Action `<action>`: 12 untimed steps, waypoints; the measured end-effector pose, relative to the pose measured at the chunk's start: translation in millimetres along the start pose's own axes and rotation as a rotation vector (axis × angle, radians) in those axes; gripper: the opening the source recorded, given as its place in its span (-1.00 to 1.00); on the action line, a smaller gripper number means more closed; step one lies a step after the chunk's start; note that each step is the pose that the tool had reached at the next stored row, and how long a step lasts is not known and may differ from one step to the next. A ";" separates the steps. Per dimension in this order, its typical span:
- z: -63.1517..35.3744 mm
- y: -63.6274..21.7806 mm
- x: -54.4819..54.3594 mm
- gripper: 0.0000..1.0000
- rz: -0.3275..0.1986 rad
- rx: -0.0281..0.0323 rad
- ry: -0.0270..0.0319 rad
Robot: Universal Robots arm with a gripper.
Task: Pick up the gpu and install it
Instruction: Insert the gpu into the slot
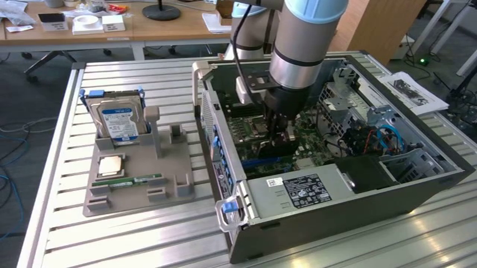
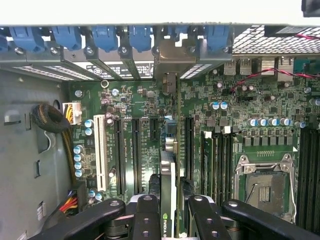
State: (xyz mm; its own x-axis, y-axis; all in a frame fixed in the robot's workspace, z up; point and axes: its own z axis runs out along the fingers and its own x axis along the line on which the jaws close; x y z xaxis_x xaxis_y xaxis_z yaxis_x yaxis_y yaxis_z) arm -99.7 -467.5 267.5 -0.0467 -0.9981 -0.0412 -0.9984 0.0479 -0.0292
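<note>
A metal slatted table holds an open computer case. Inside it, the gripper is closed on the gpu, holding the card on its edge above the green motherboard, between the long dark slots. A grey parts tray sits beside the case.

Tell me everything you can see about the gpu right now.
The gpu is seen edge-on from the wrist view: a slim dark card with a green board edge and a small green logo label near the gripper. The gripper's black fingers close on it from both sides. It stands upright over the motherboard, in line with the expansion slots, its far end reaching toward a silver bracket at the case's rear wall. In the exterior view it sits inside the open computer case, beneath the arm.
</note>
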 end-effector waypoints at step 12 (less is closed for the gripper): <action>0.0 2.4 -0.4 -0.47 0.001 0.0001 -0.0031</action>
State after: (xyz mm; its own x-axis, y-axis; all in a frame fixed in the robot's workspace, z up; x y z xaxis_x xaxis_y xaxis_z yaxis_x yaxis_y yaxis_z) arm -102.1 -467.0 267.5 -0.0476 -0.9979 -0.0443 -0.9984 0.0489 -0.0292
